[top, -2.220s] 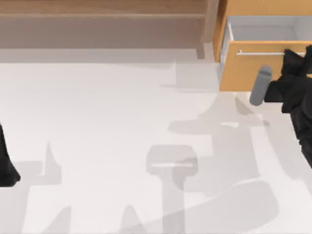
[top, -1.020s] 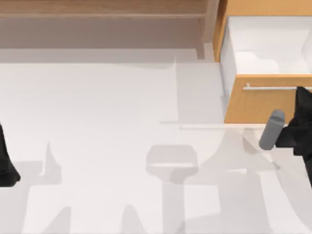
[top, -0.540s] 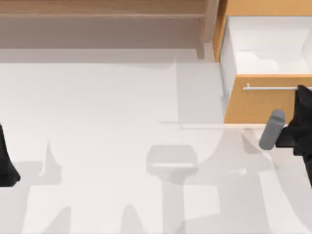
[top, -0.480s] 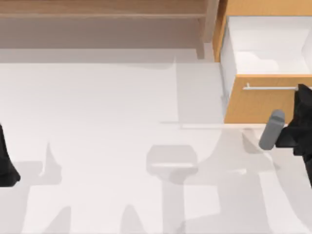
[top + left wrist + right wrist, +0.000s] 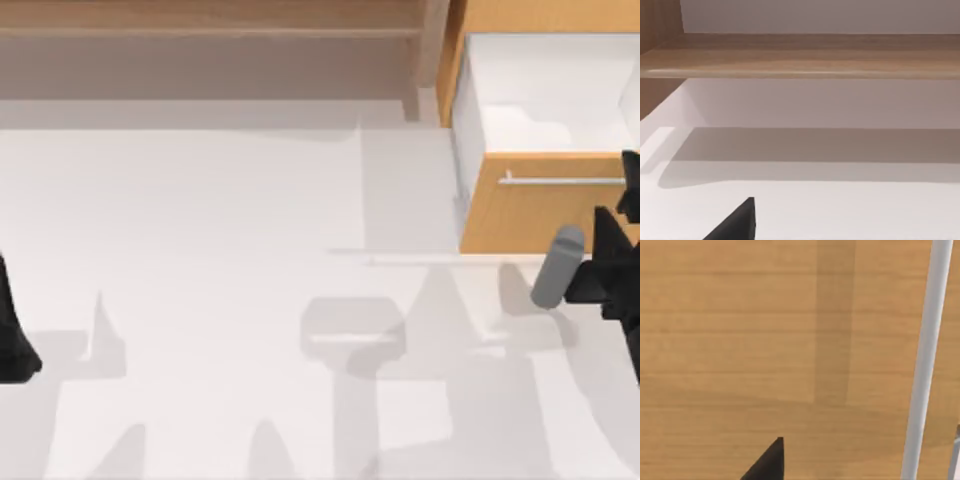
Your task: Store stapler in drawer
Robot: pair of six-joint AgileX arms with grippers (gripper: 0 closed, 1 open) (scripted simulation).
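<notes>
The drawer [image 5: 515,215] stands pulled out at the table's far right, with its white inside [image 5: 550,95] showing behind the orange-tan front. A thin silver handle [image 5: 560,181] runs across that front. My right gripper [image 5: 615,195] is at the handle's right end, against the drawer front, with its two dark fingers spread apart and nothing held. The right wrist view looks closely at the wooden drawer front [image 5: 740,340] and the handle [image 5: 925,365], with one dark fingertip [image 5: 767,462] at the edge. The stapler is out of view. My left gripper [image 5: 10,340] is parked at the left edge.
A brown wooden shelf [image 5: 210,30] runs along the back of the table, also in the left wrist view as the shelf [image 5: 800,55]. A grey cylinder [image 5: 557,265] sticks out from my right arm. The white tabletop [image 5: 250,230] stretches between the arms.
The drawer came out toward the front since 2.2 s ago, then stayed still. The right gripper's fingers have spread at the handle. The left arm has not moved.
</notes>
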